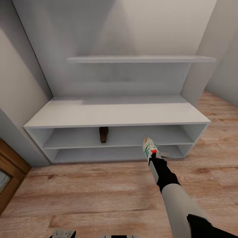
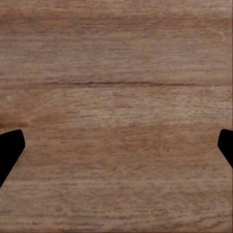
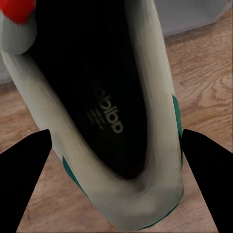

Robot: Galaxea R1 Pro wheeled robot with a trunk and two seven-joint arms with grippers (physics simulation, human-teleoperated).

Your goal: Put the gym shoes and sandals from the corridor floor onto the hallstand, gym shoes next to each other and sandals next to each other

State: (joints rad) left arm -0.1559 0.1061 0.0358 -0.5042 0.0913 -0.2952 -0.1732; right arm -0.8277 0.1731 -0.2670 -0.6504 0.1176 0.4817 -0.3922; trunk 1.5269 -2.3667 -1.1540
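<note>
A white gym shoe [image 1: 149,147] with teal stripes and a red tongue hangs just in front of the hallstand's [image 1: 115,114] lower right shelf openings, held above the corridor floor [image 1: 99,195]. My right gripper [image 1: 156,156] is shut on it. In the right wrist view the shoe's dark inside [image 3: 97,97] lies between the two fingers [image 3: 24,170], which press its heel sides. One dark-brown sandal [image 1: 103,134] stands in the upper shelf row, near the middle. My left gripper [image 2: 116,141] is open over bare floor planks, low at the head view's front edge [image 1: 62,233].
A floating shelf [image 1: 140,59] hangs on the wall above the hallstand's flat top. A brown wooden door frame [image 1: 10,178] stands at the left. Grey walls close in both sides; open floor lies in front and to the right.
</note>
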